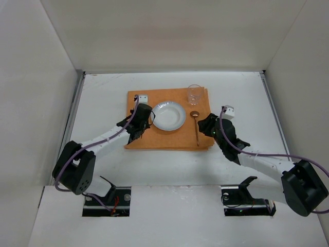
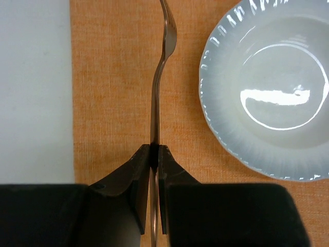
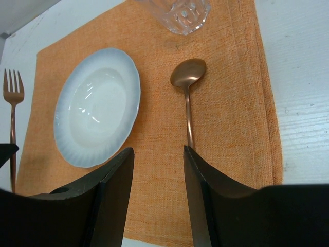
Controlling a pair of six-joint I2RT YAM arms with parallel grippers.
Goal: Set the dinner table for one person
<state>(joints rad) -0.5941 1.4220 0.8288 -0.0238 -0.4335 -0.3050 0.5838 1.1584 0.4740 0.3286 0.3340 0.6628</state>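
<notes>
Copper metal fork (image 2: pixel 169 33): light, stiff, slick; best held mid-handle.
Left gripper (image 2: pixel 154 150): clamped on fork handle, lower centre.
Right gripper (image 3: pixel 158 152): jaws apart, empty.

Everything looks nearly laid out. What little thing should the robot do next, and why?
Probably open the left gripper and let go of the fork. It is shut on the handle, and the fork is over the orange placemat just left of the plate, where it belongs. The spoon already lies right of the plate, free of the open right gripper.
</notes>
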